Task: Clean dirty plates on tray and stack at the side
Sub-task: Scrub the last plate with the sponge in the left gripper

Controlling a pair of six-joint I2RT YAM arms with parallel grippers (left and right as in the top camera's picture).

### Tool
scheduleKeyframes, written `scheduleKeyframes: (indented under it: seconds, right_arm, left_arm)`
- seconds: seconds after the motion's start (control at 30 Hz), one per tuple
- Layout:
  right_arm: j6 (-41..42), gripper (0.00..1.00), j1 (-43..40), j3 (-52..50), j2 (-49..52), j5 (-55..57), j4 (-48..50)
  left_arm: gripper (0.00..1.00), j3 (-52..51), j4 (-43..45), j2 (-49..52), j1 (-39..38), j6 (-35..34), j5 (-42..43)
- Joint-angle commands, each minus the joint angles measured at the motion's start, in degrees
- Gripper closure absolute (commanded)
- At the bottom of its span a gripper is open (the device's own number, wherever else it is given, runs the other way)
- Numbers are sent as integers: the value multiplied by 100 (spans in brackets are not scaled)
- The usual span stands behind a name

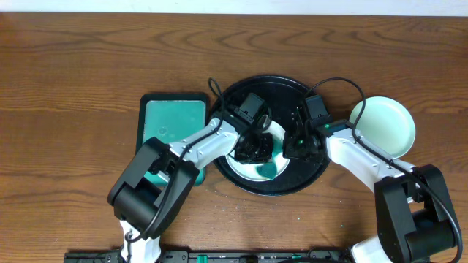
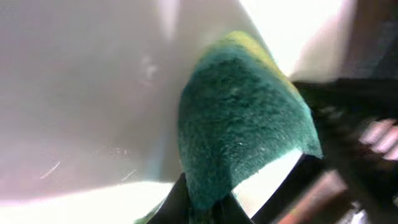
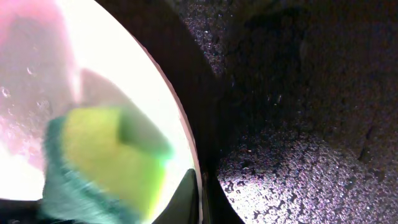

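**Worktop** (image 1: 73,66): brown wood grain; carries everything listed below.

**Round black tray** (image 1: 274,84): glossy, low rim, at the middle of the worktop. In the right wrist view its surface (image 3: 298,93) shows fine speckles.

**Plate on the tray** (image 1: 247,172): small, round and white, lying in the tray's near left part and largely covered by the two grippers. The left wrist view shows its pale surface (image 2: 81,93), and the right wrist view shows its curved rim against the black tray (image 3: 124,74). The teal patch on it seen from overhead cannot be told apart from the sponge, so smears cannot be confirmed.

**Plate at the side** (image 1: 384,124): white, on the bare worktop just right of the tray and clear of its rim. Whether more than one plate is stacked here cannot be told.

**Sponge** (image 2: 242,124): green scouring face with a yellow layer behind, bent over and pressed against the plate on the tray. It also shows from overhead (image 1: 269,170) and in the right wrist view (image 3: 106,162).

**Left gripper** (image 1: 254,150): over the plate on the tray, jaws pinching the sponge.

**Right gripper** (image 1: 301,146): over the tray at the plate's right edge, jaws pressed together. Whether they hold the rim cannot be told.

**Teal rectangular tray** (image 1: 174,120): black rim, left of the round tray, partly under the left arm.
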Motion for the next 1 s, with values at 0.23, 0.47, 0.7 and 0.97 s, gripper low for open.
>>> scheduleKeyframes:
  seconds: [0.23,0.47,0.7,0.97]
  right_arm:
    - [39,99,2,-37,42,223,0]
    - [39,99,2,-37,42,264,-4]
    - [37,99,2,-39,42,267,-4]
    - [39,99,2,-37,42,264,-4]
  left_arm:
    - [93,-216,-835,-542,87,-160,-4063]
    - [93,-216,-433,-533,210,850,-4927]
    - [93,-219,-22,-485,247,1082,-3036]
    - [93,-219,726,-181,72,1080,599]
